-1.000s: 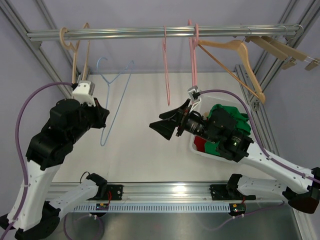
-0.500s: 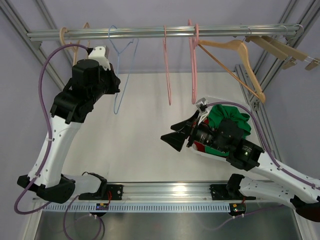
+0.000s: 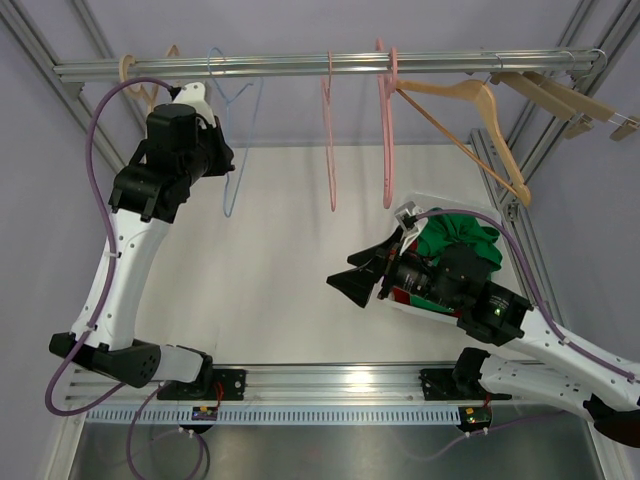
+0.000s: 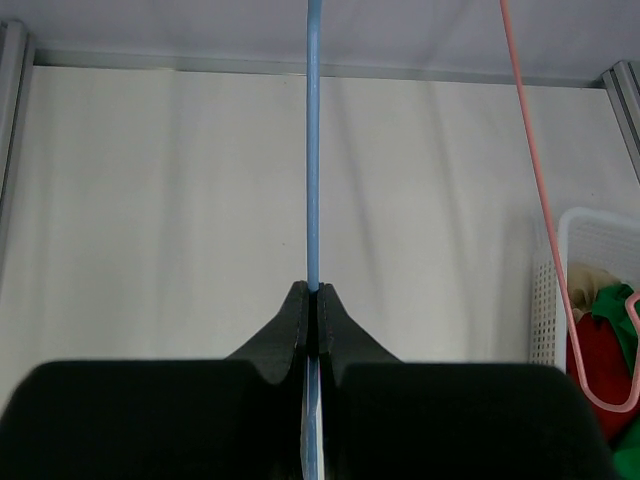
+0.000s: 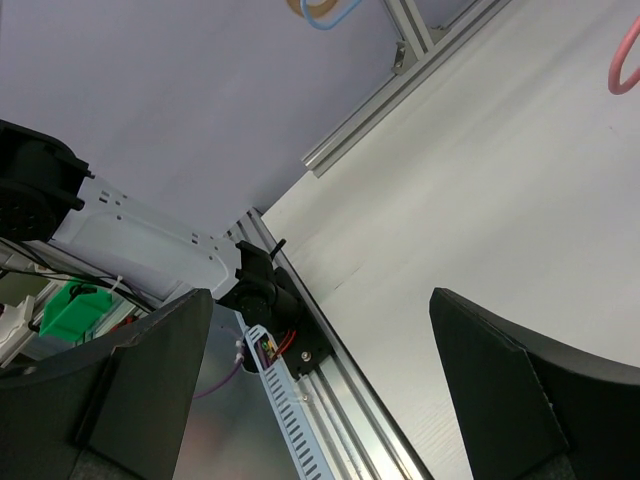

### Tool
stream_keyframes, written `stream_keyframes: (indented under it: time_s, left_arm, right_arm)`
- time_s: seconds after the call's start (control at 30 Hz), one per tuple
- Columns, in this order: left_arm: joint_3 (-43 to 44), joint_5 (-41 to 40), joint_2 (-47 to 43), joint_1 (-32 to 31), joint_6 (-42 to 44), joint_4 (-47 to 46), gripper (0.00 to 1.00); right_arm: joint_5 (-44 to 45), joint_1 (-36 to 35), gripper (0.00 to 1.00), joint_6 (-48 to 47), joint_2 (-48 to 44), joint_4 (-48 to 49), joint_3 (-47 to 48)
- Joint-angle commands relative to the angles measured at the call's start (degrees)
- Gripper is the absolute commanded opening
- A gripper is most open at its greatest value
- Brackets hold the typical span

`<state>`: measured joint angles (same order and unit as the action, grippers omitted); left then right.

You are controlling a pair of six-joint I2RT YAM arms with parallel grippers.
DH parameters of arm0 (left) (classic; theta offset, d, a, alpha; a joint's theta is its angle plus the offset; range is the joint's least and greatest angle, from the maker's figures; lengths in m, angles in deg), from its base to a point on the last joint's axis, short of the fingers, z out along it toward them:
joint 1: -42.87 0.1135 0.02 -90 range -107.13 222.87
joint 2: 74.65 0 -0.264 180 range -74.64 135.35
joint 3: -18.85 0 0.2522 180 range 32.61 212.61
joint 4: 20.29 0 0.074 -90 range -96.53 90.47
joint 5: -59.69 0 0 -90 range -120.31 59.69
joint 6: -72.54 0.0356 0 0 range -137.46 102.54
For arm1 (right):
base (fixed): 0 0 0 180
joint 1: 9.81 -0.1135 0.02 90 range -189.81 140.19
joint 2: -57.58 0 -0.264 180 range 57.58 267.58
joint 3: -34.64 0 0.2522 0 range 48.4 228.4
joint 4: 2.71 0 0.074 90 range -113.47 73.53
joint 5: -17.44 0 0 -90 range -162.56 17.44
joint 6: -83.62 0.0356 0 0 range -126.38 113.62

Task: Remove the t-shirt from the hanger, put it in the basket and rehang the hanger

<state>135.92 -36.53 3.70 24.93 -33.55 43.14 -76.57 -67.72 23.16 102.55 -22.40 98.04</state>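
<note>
Up at the rail (image 3: 300, 66), my left fingers (image 4: 312, 292) pinch the bare blue hanger (image 4: 313, 150) edge-on, apparently to hook it there. My right fingers (image 3: 350, 284) hang spread wide and empty just beside the basket (image 3: 405, 303), where the green t-shirt (image 3: 455, 232) lies.
</note>
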Motion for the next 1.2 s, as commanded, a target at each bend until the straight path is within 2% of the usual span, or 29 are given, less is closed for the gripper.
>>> stream_keyframes:
  time_s: [0.0,0.47,0.57,0.6,0.63,0.7,0.73,0.93,1.17]
  left_arm:
    - [-0.5,1.3,-0.4,0.8,0.2,-3.5,0.0]
    - [-12.6,1.9,-6.3,1.0,-1.5,-8.8,0.0]
    - [-14.0,1.9,-7.5,1.0,-1.6,-9.3,0.14]
    - [-14.4,1.8,-7.8,1.0,-1.5,-9.4,0.21]
    - [-14.5,1.7,-8.3,1.0,-1.5,-9.5,0.38]
    - [-14.9,1.7,-8.9,0.9,-1.5,-9.8,0.52]
    - [-15.3,1.6,-9.8,0.9,-1.5,-10.1,0.63]
    - [-15.9,0.9,-14.1,0.9,-2.0,-10.2,0.99]
    - [-20.2,1.6,-23.7,0.9,-3.2,-10.6,0.99]
  right_arm:
    - [0.1,-0.4,1.0,-0.8,0.0,0.6,0.1]
    - [0.8,-0.4,0.99,-0.6,1.0,0.7,0.3]
    - [1.0,-0.4,0.99,-0.5,1.2,0.8,0.3]
    - [0.9,-0.4,1.0,-0.5,1.3,0.8,0.3]
    - [0.9,-0.4,1.0,-0.5,1.3,0.9,0.3]
    - [1.0,-0.4,0.99,-0.4,1.3,1.0,0.2]
    - [1.0,-0.4,0.99,-0.4,1.5,1.0,0.4]
    - [1.8,-0.4,0.99,-0.8,1.4,0.7,1.1]
    - [5.5,-0.4,0.99,-3.5,-1.6,-4.4,5.0]
